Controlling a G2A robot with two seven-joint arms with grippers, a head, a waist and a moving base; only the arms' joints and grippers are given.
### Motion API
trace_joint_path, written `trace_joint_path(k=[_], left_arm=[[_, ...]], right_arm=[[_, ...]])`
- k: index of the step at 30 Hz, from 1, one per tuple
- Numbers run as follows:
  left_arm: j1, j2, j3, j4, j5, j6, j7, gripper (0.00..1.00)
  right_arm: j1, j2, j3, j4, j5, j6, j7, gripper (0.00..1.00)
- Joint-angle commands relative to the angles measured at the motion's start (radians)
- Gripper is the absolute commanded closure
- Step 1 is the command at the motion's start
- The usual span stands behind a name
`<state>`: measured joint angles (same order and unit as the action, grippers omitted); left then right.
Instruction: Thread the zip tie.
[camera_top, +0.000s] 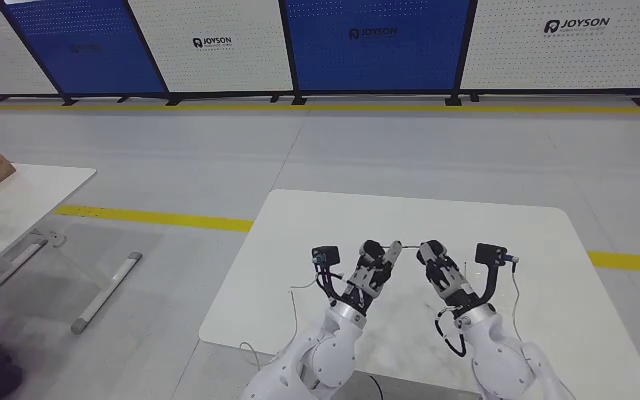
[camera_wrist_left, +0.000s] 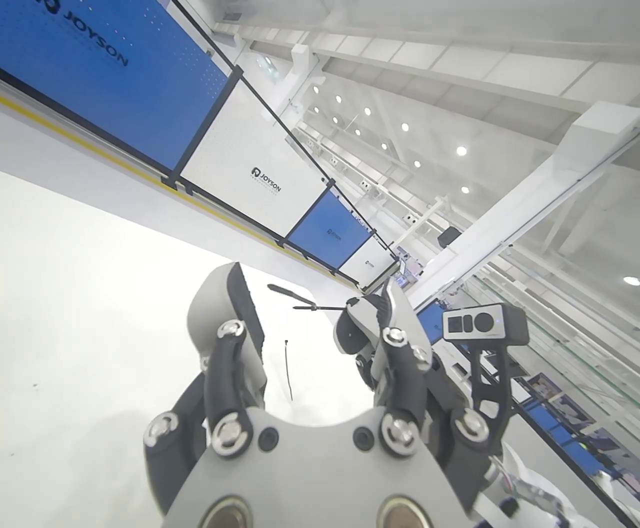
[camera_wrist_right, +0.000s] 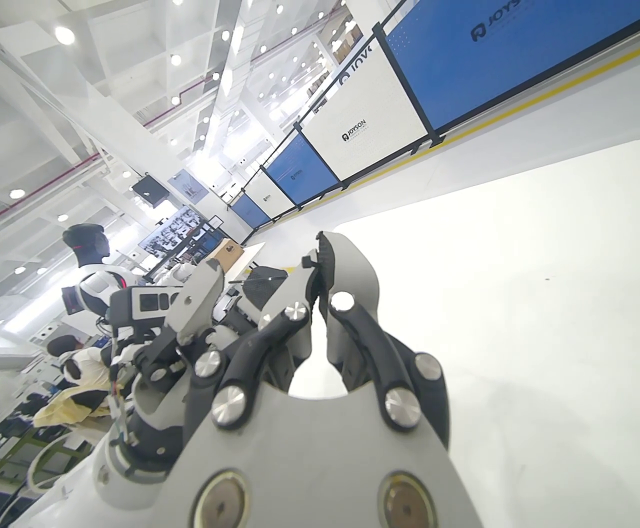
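A thin black zip tie (camera_wrist_left: 290, 296) hangs in the air between my two grippers, above the white table (camera_top: 300, 230). My right gripper (camera_wrist_right: 316, 260) is shut on the zip tie's head end (camera_wrist_right: 307, 262), and the strap sticks out sideways toward the other arm. My left gripper (camera_wrist_left: 311, 277) is open, its fingers wide apart, with the strap's free end lying in the gap and touching neither pad. In the top view the left gripper (camera_top: 378, 258) and right gripper (camera_top: 430, 252) face each other closely.
A second black zip tie (camera_wrist_left: 288, 370) lies flat on the table beyond the left gripper. Another white table (camera_top: 40, 190) stands at the far left, with a metal bar (camera_top: 105, 293) on the floor beside it. Blue and white panels line the back.
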<state>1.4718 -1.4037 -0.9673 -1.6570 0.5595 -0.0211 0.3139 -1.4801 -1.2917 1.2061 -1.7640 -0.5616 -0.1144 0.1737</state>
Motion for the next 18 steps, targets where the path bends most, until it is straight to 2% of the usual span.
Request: trace_joint_path(k=[1,16,17,18], left_arm=[[-0.003,-0.001,0.003,0.006,-0.001,0.000,0.001,0.98],[-0.011,-0.006,0.010,0.021,-0.009,-0.014,-0.001,1.00],[-0.011,-0.007,0.009,0.020,-0.009,-0.015,0.000,1.00],[-0.010,-0.007,0.008,0.019,-0.014,-0.014,0.004,1.00]], right_arm=[[0.000,0.000,-0.001,-0.001,-0.002,-0.001,-0.001,1.00],[0.003,-0.002,-0.005,0.000,-0.002,-0.003,-0.006,1.00],[0.002,-0.002,-0.005,0.000,0.000,-0.001,-0.008,0.98],[0.002,-0.003,-0.006,0.000,0.004,-0.001,-0.011,0.67]])
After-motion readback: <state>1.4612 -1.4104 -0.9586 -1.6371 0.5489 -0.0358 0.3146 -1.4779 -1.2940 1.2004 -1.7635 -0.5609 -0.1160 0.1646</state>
